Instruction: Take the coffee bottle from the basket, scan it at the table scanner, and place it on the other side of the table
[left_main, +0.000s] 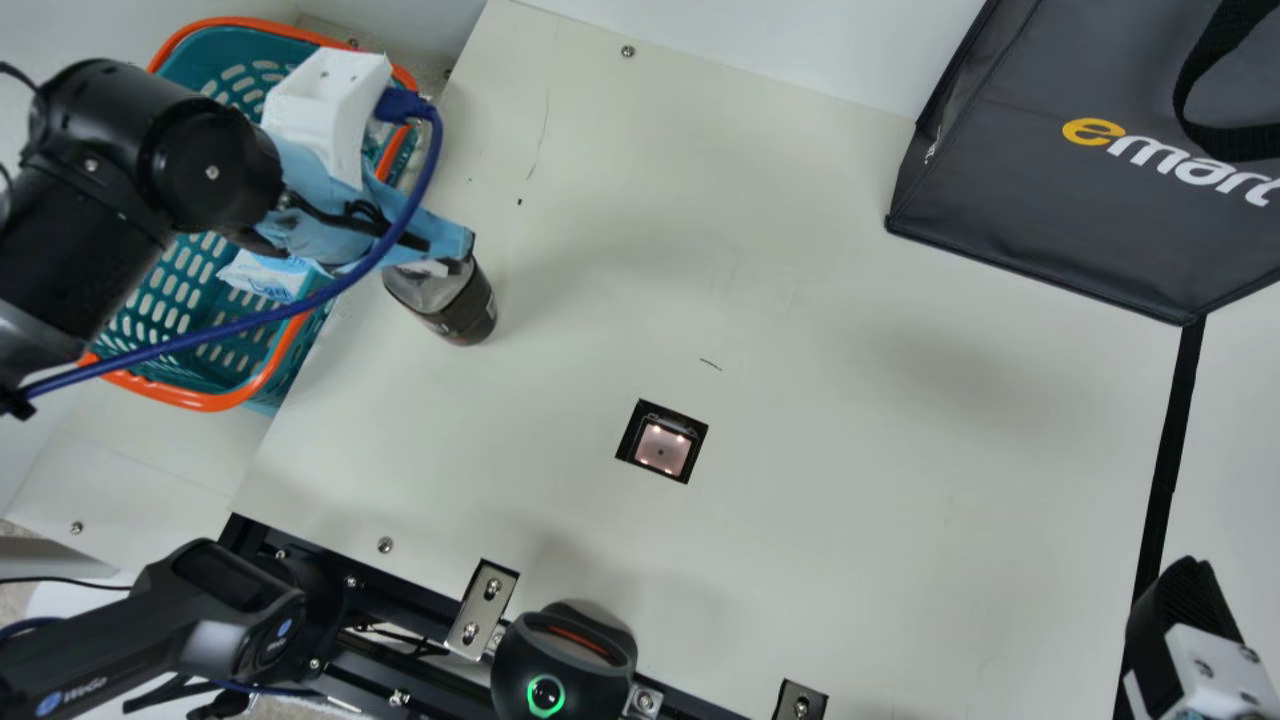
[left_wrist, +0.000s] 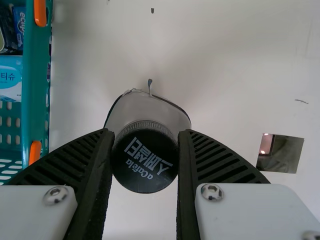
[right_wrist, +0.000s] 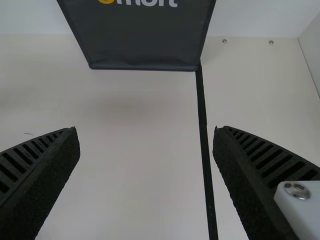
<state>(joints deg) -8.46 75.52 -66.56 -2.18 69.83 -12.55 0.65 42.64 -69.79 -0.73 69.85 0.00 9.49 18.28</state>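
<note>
At the main view's left, my left gripper is over the table's left part, beside the basket. It holds the dark coffee bottle by its top; I cannot tell whether the base touches the table. In the left wrist view, the left gripper has both ribbed fingers pressed against the black cap of the bottle. The table scanner glows in its square window, to the bottle's lower right. My right gripper is at the lower right; in the right wrist view, the right gripper has widely parted fingers with nothing between them.
A dark shopping bag stands at the upper right, a black strap running down from it. Blue-and-white packs lie in the basket. A handheld scanner and a round black device sit along the near edge.
</note>
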